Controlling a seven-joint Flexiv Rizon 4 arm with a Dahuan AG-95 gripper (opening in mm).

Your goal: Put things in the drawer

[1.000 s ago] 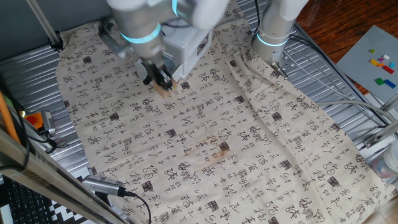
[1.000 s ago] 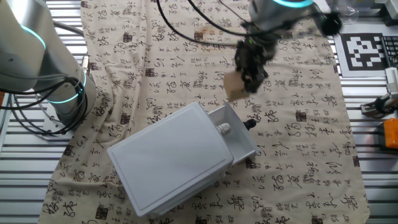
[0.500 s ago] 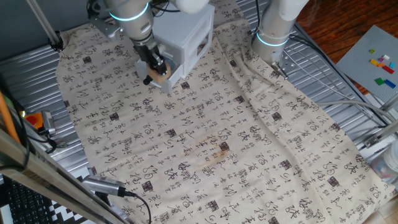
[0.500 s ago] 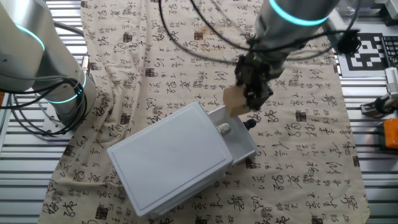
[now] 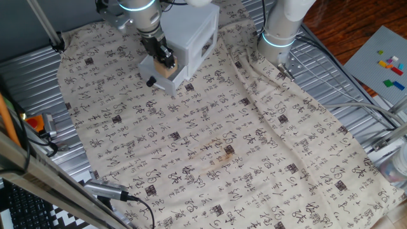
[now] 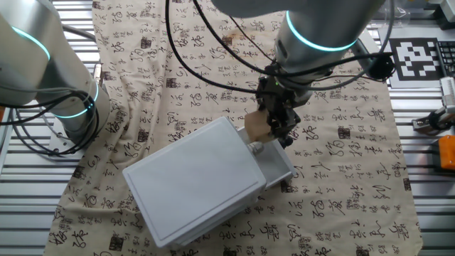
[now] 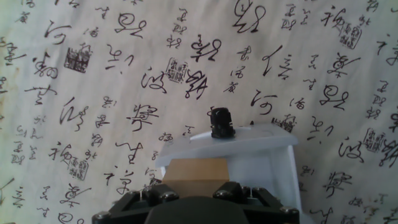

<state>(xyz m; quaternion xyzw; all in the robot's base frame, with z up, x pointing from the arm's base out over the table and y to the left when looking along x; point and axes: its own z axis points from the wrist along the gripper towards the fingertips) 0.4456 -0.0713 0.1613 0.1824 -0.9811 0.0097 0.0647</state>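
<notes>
Tool (image 6: 276, 126) grips cube (image 6: 257, 125) over drawer (image 6: 274, 162) tray; cloth (image 5: 210, 140) calligraphy legible.

Light is even and diffuse across both fixed views, bright enough to read the printed cloth (image 5: 216, 140) clearly, with only soft shadows. The drawer (image 6: 192, 181) top shows a pale sheen without hard glare. In the hand view the cloth is sharp, slightly warm-toned; the claw (image 7: 193, 202) at the bottom edge is dark and a little soft.
</notes>
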